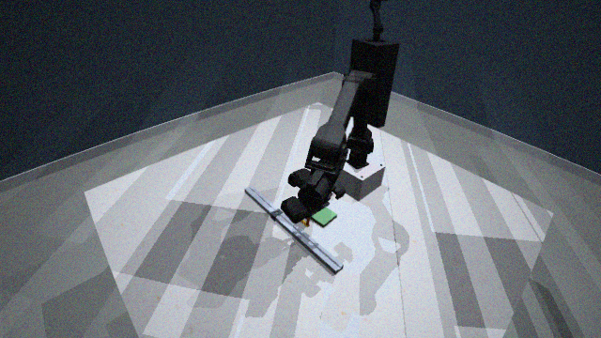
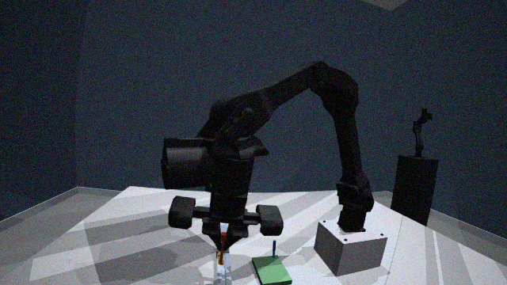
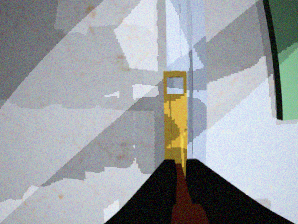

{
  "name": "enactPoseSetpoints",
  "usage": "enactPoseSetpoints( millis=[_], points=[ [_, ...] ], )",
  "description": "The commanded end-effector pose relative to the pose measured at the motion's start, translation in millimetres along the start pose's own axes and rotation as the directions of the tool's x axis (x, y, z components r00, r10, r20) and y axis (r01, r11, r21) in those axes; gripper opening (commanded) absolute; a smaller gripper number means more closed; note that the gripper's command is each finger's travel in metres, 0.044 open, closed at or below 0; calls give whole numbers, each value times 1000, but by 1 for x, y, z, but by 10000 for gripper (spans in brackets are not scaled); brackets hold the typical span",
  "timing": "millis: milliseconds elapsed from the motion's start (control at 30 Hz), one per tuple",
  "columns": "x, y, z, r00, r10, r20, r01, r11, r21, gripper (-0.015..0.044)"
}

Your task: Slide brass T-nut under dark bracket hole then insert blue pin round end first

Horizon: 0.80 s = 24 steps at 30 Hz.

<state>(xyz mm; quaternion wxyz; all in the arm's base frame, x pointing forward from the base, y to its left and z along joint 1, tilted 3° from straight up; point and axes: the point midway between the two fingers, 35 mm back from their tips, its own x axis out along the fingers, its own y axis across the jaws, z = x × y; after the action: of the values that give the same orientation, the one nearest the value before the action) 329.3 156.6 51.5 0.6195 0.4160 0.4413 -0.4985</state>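
Your black two-fingered end effector [image 1: 306, 221] [image 2: 223, 248] [image 3: 180, 169] is closed on the slim orange upright handle [image 2: 223, 237] [image 3: 183, 192] of the T-nut. The yellow brass T-nut [image 2: 220, 258] [image 3: 175, 120] hangs below the tips; in the wrist view it lies over the long silver aluminum rail [image 1: 305, 237] [image 2: 223, 277] [image 3: 198, 90], lengthwise with it. Cannot tell whether any of it is in the slot; you seem to be at the lining-up stage, before the slide.

Dark bracket [image 1: 276, 213] sits across the rail in the top view. Flat green square tray [image 1: 324, 216] [image 2: 272, 270] [image 3: 291, 95] lies beside the rail on the pale counter [image 1: 376, 282] [image 2: 139, 237] [image 3: 60, 140]. Slender blue upright pin [image 2: 274, 248] stands at the tray, untouched by you.

Handling, my judgement: nut small, stiff, fairly light, not fragile. Smooth metal could slip or swivel if an edge catches a lip. Handle looks like the right hold: thin, rigid, and it keeps your fingers off the rail. Grip it squarely, low enough to steer the tilt, high enough to clear the lips. Expect leverage: a small push at the nut twists the handle between the pads.

Next, tip one edge in first, ease down, then level. Don't force it; a jammed nut may cock the handle. The pin, thin and likely light, wants a hold near its upper end, kept upright.
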Motion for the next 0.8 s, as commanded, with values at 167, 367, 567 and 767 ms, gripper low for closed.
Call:
enactPoseSetpoints(
  millis=[167, 367, 567, 767],
  points=[
    [2, -1, -1, 999, 33, 8, -33, 999, 8, -150],
    [3, -1, -1, 999, 53, 11, -53, 999, 10, -150],
    [4, -2, -2, 997, 73, 13, -73, 997, 13, -150],
    [4, -3, -3, 996, 93, 15, -93, 996, 16, -150]
  ],
)
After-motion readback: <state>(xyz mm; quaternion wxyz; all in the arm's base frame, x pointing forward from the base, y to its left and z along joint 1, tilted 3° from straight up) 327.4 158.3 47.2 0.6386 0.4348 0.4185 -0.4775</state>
